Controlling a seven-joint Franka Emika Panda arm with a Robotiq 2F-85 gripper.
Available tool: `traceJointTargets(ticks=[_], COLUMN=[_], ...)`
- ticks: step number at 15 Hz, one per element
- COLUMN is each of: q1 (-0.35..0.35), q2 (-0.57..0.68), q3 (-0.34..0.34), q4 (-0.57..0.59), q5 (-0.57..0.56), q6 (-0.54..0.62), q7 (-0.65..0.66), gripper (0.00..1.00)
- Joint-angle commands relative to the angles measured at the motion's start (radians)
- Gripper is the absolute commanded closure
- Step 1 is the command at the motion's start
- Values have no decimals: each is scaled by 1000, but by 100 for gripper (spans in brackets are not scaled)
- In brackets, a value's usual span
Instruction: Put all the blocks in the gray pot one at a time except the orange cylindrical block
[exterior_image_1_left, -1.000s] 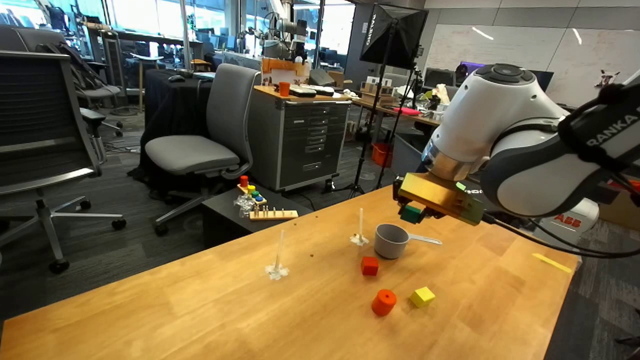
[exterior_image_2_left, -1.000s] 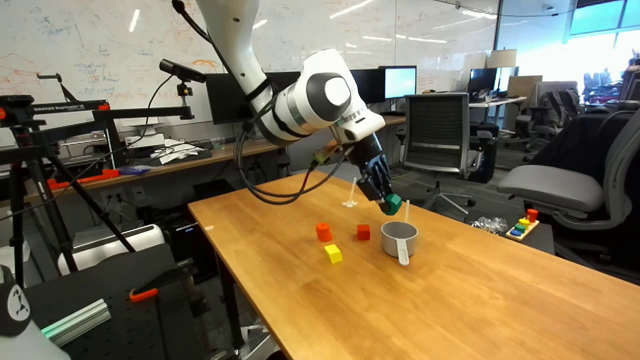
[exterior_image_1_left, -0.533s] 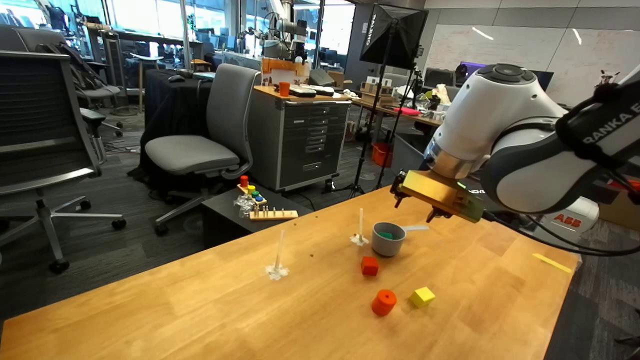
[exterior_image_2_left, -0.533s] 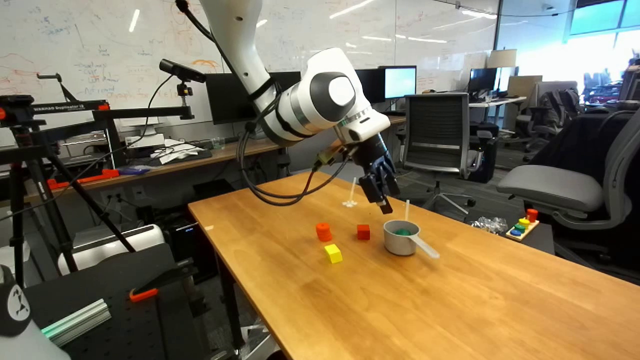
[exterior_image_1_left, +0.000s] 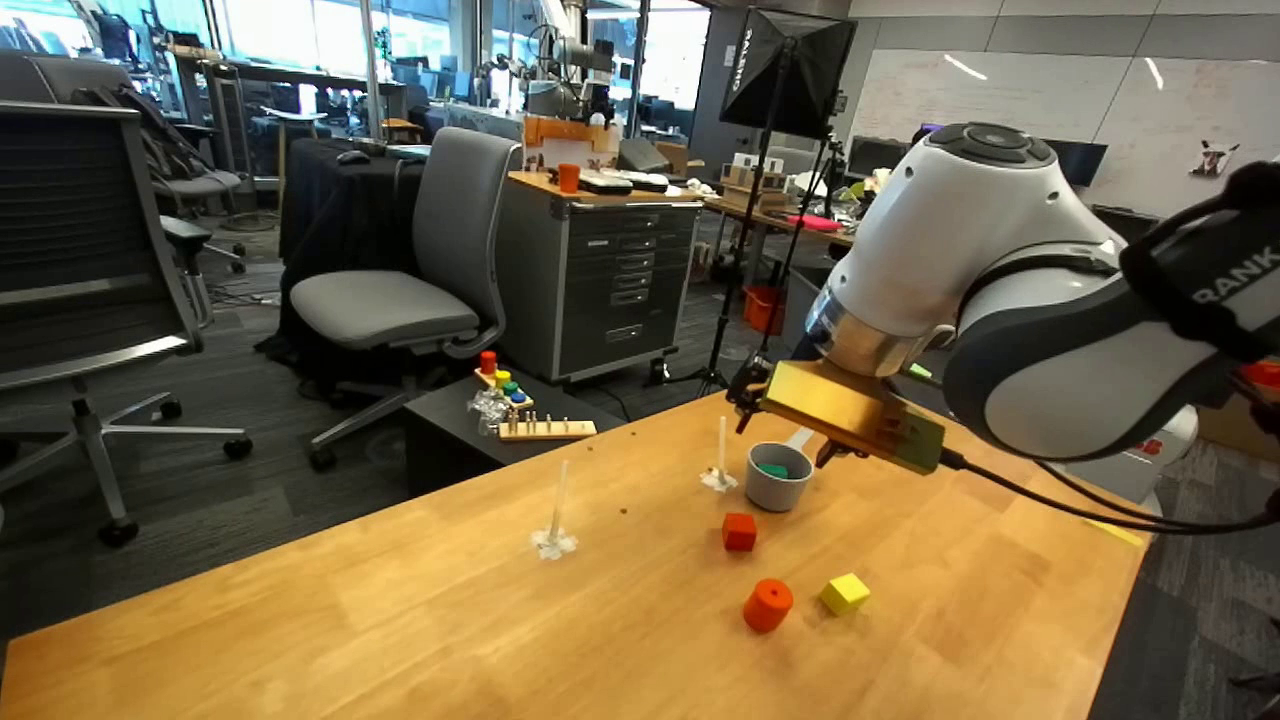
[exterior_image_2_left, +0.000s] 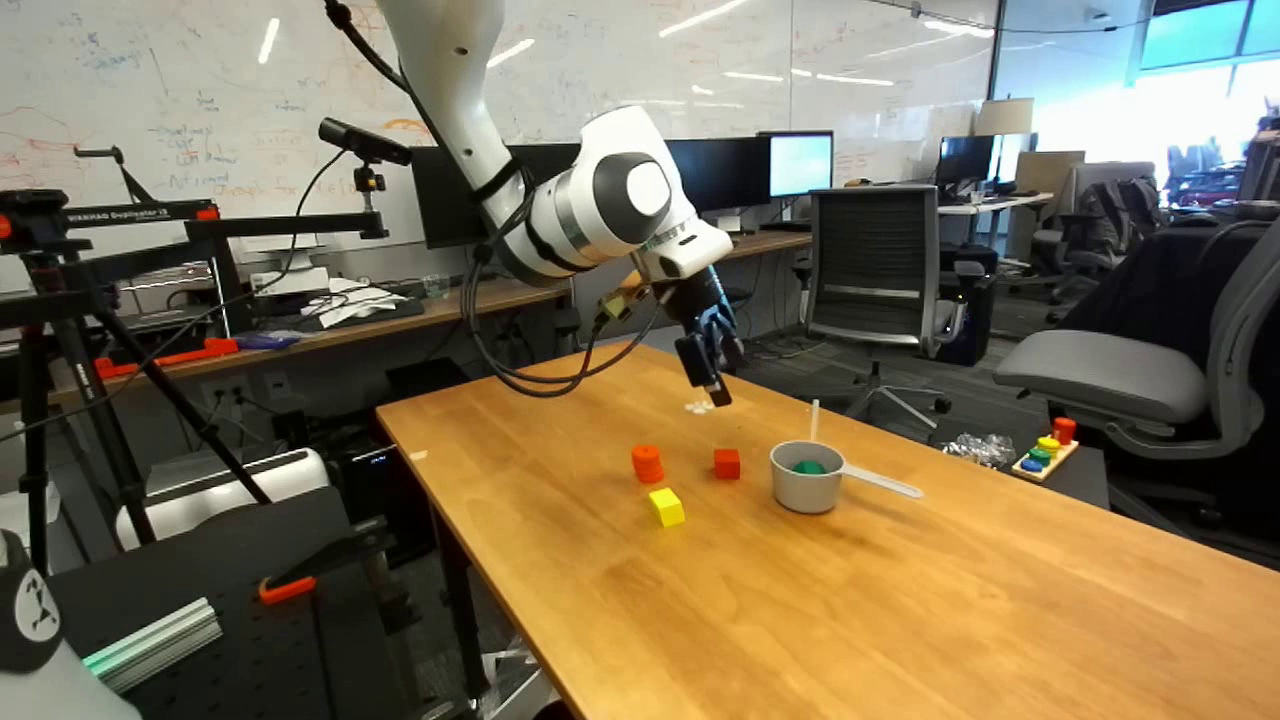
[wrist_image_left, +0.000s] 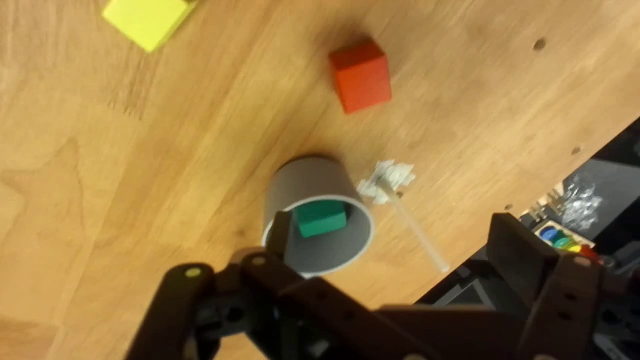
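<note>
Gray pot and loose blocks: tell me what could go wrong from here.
The orange cylinder stands close to the yellow block, so the gripper might nudge it or pick it by mistake.
The thin stick stands beside the gray pot; the open gripper could knock it while lowering the next block.
The pot's handle sticks out sideways, so a bump there could swing or tip the pot, with the green block inside.

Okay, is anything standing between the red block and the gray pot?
Nothing visible stands between them: in the wrist view, wooden tabletop shows from the red block to the gray pot. The pale stick stands beside the pot, off that line. The green block lies inside the pot.
</note>
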Motion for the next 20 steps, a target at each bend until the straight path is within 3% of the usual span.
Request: traceJointTargets(ticks=[1,6,11,20], q1=[-88,-264,-402,-416], q2=[-14,-7,9,124], q3=[152,339,428,388], q4=[32,52,97,269], q5=[7,47,139,146], q6=[-21,-45,-117,-345], q7=[-128,-353,-506,-515], gripper=[0,0,0,0])
